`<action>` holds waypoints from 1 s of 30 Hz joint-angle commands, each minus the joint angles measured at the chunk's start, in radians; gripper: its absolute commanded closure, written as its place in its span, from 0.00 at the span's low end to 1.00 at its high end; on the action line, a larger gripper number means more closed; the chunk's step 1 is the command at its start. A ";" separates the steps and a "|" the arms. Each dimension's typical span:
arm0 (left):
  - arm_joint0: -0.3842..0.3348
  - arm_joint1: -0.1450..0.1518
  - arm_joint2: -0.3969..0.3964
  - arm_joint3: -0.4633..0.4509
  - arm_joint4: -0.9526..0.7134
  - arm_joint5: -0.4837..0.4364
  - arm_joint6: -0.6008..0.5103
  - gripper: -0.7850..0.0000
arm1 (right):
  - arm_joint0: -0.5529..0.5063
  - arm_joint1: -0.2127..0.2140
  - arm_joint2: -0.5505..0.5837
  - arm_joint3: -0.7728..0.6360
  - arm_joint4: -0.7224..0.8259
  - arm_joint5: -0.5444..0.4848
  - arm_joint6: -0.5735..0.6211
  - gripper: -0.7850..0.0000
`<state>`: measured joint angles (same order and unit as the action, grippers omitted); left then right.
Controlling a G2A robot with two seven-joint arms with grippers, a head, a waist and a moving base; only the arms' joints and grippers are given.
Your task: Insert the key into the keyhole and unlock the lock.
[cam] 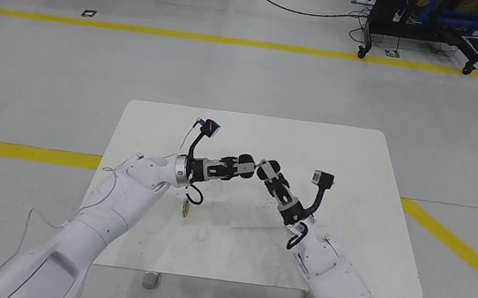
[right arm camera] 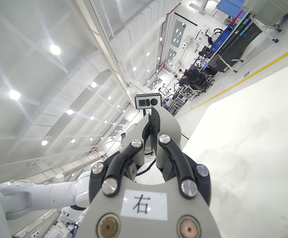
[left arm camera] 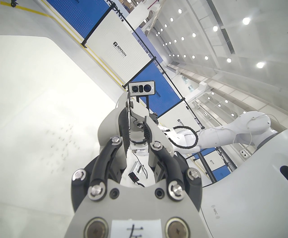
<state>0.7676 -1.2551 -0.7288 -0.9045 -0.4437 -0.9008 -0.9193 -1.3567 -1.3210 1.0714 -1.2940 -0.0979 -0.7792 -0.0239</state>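
Observation:
Both arms are raised over the middle of the white table (cam: 344, 161), and their grippers meet tip to tip. My left gripper (cam: 248, 166) (left arm camera: 136, 110) is closing on a silver metal piece, the key (left arm camera: 129, 112), which lies against one ribbed pad (left arm camera: 123, 126). My right gripper (cam: 266, 166) (right arm camera: 151, 115) faces it with its pads (right arm camera: 155, 126) pressed together. A thin dark sliver shows between them, which I take for the key; its blade shows between my left gripper's pads. The keyhole is hidden.
A small brass-coloured object (cam: 186, 207) lies on the table under the left forearm. The table edge (right arm camera: 195, 126) runs close behind the grippers. Yellow floor lines (cam: 234, 39) and wheeled racks (cam: 421, 32) lie beyond the table.

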 commanded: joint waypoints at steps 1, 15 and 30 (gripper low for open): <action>-0.001 -0.001 0.000 0.006 0.003 0.005 -0.004 0.95 | 0.002 -0.002 -0.001 0.003 -0.004 -0.004 -0.002 1.00; -0.002 -0.014 -0.009 0.024 0.036 0.021 0.019 1.00 | 0.009 -0.010 0.005 0.026 -0.014 -0.021 0.012 0.17; -0.001 -0.014 -0.033 0.038 0.012 0.037 0.022 1.00 | 0.003 -0.012 0.011 0.022 0.012 -0.037 0.021 0.00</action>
<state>0.7665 -1.2694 -0.7619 -0.8667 -0.4316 -0.8634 -0.8976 -1.3533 -1.3331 1.0825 -1.2716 -0.0858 -0.8163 -0.0026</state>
